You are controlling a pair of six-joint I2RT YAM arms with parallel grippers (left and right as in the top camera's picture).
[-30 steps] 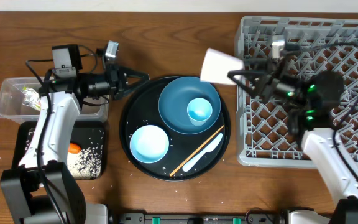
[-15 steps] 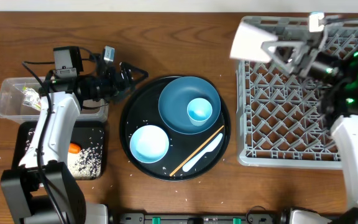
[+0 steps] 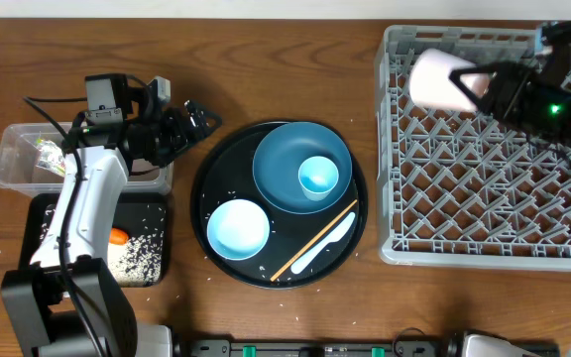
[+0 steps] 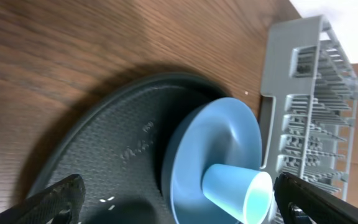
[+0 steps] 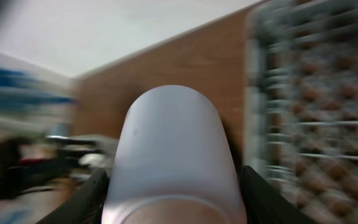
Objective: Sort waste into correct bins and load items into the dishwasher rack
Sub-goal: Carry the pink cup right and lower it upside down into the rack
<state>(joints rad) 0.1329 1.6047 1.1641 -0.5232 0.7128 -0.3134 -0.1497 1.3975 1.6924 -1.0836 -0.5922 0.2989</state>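
Pale pink cup [image 3: 442, 79] pinched in right gripper [image 3: 482, 85], lying sideways over dishwasher rack [image 3: 484, 208] corner. Risk: released tilted, likely to roll across lattice or over rim onto table [image 3: 266, 59]. Left gripper [image 3: 198, 121] spread, empty.

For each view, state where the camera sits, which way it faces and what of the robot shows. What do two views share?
Overhead: above the wooden table, facing straight down; both arms show.
Left wrist: on the left arm, facing across the round black tray towards the grey lattice plastic rack; the left fingers, open, show.
Right wrist: on the right arm, blurred, facing along the pale pink cup held between the right fingers.
Shared: overhead and left wrist show the light blue cup on the dark-blue plate.
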